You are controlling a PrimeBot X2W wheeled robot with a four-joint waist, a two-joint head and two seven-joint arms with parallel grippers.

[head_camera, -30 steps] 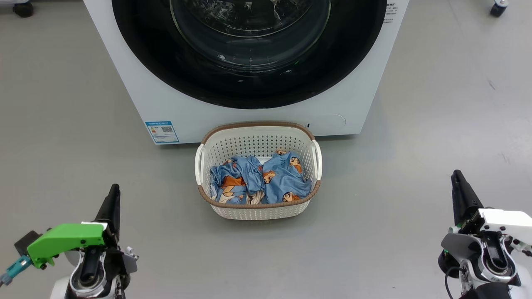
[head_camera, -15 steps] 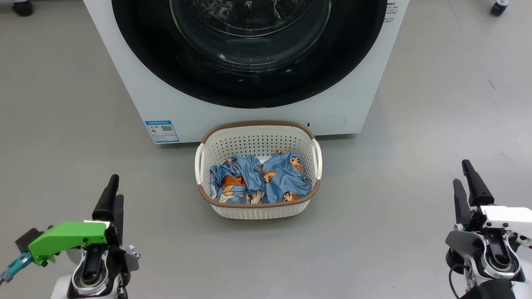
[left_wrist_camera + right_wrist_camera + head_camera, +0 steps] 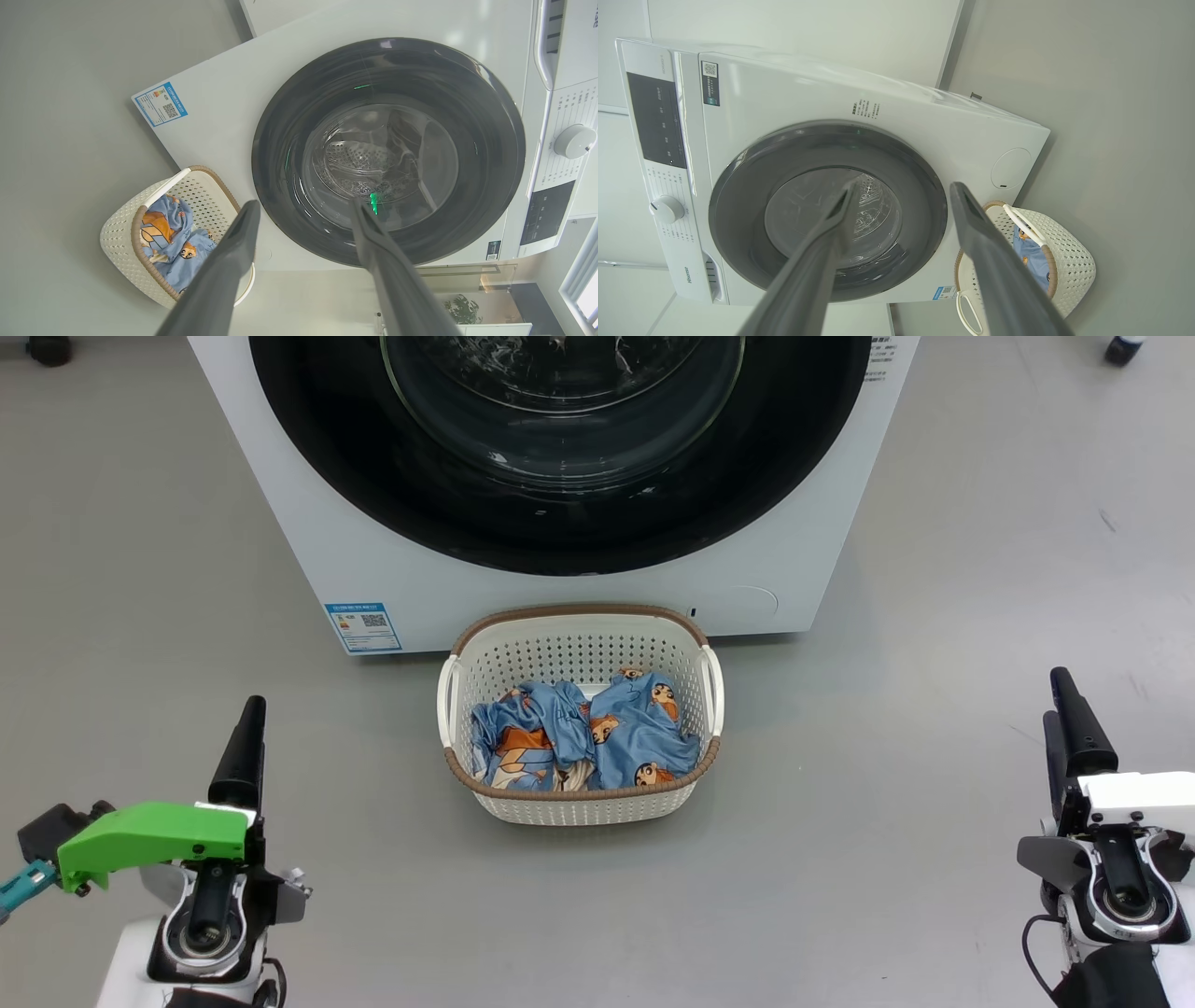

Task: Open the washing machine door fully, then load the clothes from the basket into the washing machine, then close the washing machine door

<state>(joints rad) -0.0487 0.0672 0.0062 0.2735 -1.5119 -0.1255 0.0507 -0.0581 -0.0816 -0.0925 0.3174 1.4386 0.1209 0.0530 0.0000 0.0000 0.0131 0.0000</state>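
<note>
Nothing is done yet: the washing machine door (image 3: 560, 429) is shut on the washing machine (image 3: 280, 523), and the clothes (image 3: 597, 737) lie in the basket (image 3: 579, 812) on the floor just before it. The left gripper (image 3: 303, 203) and right gripper (image 3: 901, 184) hang wide and empty on the near side.

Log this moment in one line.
washing machine door shut | clothes in basket | left gripper open, empty | right gripper open, empty | stage: door opening not yet begun

The head view's top edge cuts off the washer (image 3: 308, 551) and its door (image 3: 373, 476). Clothes (image 3: 588, 737) hide the basket (image 3: 579, 809) floor. The sticker (image 3: 363, 627) print is unreadably small.
</note>
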